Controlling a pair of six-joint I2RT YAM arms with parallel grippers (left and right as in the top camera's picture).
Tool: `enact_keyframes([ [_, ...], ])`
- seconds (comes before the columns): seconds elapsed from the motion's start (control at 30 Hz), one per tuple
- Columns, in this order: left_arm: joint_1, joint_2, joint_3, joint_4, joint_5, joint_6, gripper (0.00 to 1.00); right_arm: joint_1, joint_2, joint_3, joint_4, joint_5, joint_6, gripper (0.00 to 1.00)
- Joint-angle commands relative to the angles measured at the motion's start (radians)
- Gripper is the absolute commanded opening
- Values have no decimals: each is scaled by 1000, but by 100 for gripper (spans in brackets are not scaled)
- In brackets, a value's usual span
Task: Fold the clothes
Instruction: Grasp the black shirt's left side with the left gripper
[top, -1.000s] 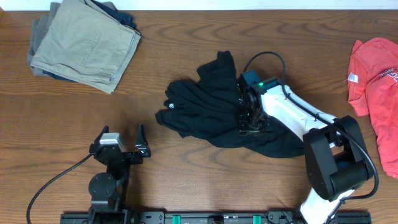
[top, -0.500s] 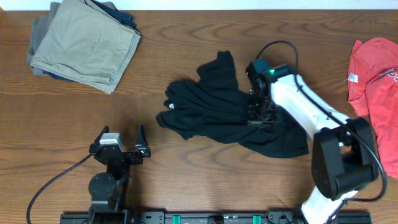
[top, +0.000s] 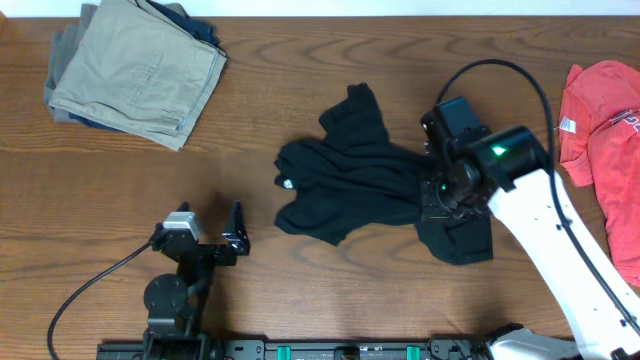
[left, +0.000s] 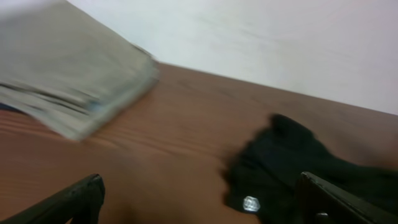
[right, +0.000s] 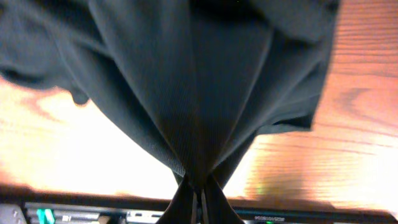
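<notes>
- Examining the clothes (top: 350, 175): bunched and partly lifted off the counter (top: 300, 60) by the right gripper, slightly right of centre, with the white logo (top: 288, 182) showing at the left end.
- Pinching a gathered fold at the garment's right end with the right end effector (top: 440, 195); fingertips (right: 180, 208) pressed together on the black fabric, pleats fanning away from the grip in the right wrist view.
- Holding the left end effector (top: 205, 235) spread wide and empty at the near left, well apart from the cloth.
- Judging the long axis as running left to right, from the logo end to the pinched end, with one lobe reaching toward the far side.
- Rating the right arm as the nearer one, being in contact with the cloth; placing the free logo end to the far right of the left end effector, between its spread fingers in the left wrist view.
- Noting the khaki trousers (top: 135, 70) stacked at the far left and the red T-shirt (top: 605, 140) at the right edge, both apart from the work.
- Assessing the task as barely begun: no flat fold showing, cloth probably needing spreading first.
</notes>
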Motion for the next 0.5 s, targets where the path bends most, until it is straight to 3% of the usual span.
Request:
enact_keyframes([
  [0.0, -5, 58, -17, -24, 279, -88, 98, 7, -18, -29, 9, 75, 50, 1],
  [0.23, -5, 223, 21, -23, 524, -87, 98, 7, -14, -110, 80, 61, 50, 1],
  [0.47, -5, 431, 229, -118, 560, -36, 98, 7, -14, -209, 170, -8, 50, 2],
])
